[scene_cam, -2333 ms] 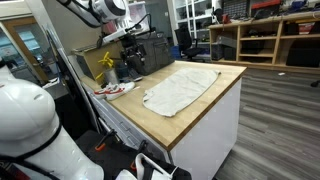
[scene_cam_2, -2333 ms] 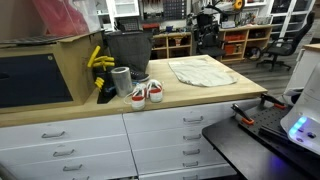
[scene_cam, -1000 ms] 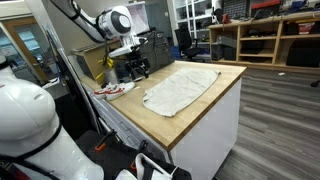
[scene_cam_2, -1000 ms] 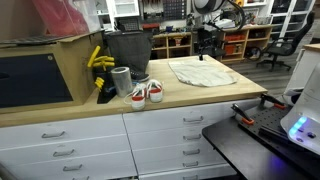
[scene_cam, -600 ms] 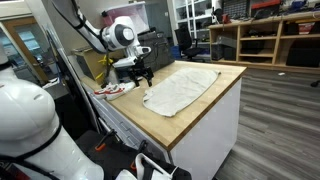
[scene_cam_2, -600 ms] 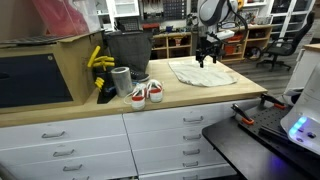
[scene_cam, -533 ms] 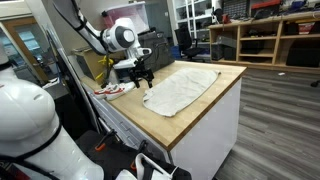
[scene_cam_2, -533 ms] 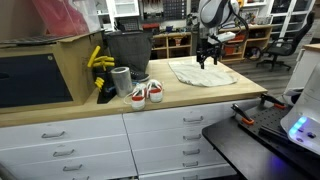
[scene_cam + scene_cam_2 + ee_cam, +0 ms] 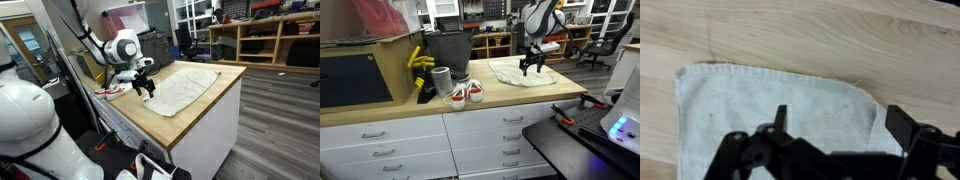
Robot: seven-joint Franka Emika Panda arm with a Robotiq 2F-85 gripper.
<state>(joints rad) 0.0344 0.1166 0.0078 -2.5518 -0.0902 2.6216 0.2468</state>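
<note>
The wooden counter (image 9: 420, 108) carries a pale towel (image 9: 185, 88) lying flat, at 2 o'clock from the sneakers (image 9: 466, 94). The gripper (image 9: 533, 68) hovers over one end, jaws spread wide. Best to descend straight, straddling the hem at 12 o'clock in the wrist view.

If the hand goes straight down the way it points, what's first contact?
Most likely the white towel: the open hand points down over its end. One finger looks past the edge, so it may land on the bare wooden counter. Height above the cloth is unclear.

Off-white towel (image 9: 770, 110), pale wood counter (image 9: 840, 40)
</note>
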